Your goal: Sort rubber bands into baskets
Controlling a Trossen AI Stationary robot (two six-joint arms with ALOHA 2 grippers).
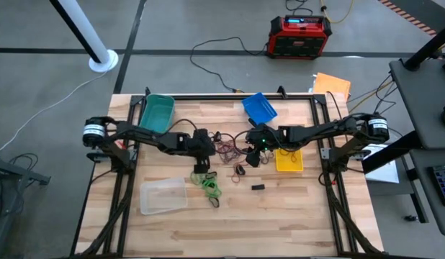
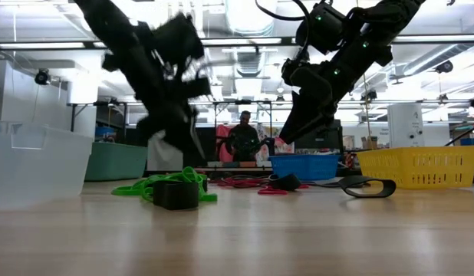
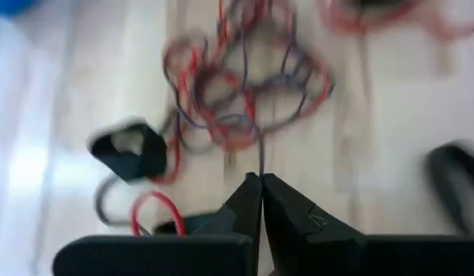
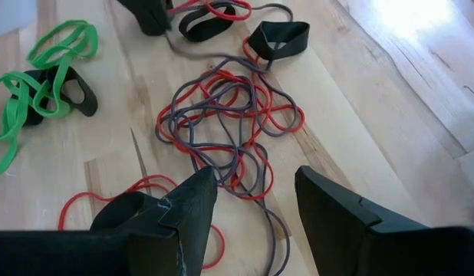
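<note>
A tangle of red and dark grey rubber bands [image 1: 228,149] lies mid-table; it also shows in the right wrist view [image 4: 222,123]. Green bands [image 1: 208,185] and wide black bands [image 4: 277,38] lie on the wood nearby. My left gripper [image 3: 261,178] is shut on a thin dark strand of the tangle; it stands low over the table [image 2: 192,157] beside the green bands. My right gripper [image 4: 256,188] is open and empty just above the tangle's right side [image 1: 253,157]. The teal [image 1: 156,113], blue [image 1: 260,108], yellow [image 1: 289,160] and clear [image 1: 163,196] baskets stand around the bands. My left gripper pinches a single thin dark strand [image 3: 260,157] between its two fingers, at their very tips. The strand runs straight from the tips to the tangle [image 3: 245,92], which lies on the table. The fingers slant down toward the table.
A small black block [image 1: 258,187] lies on the wood near the yellow basket. Loose red bands [image 4: 137,192] lie under my right gripper. Bare wood fills the nearest part of the table. A person [image 2: 245,138] stands in the room far beyond the table.
</note>
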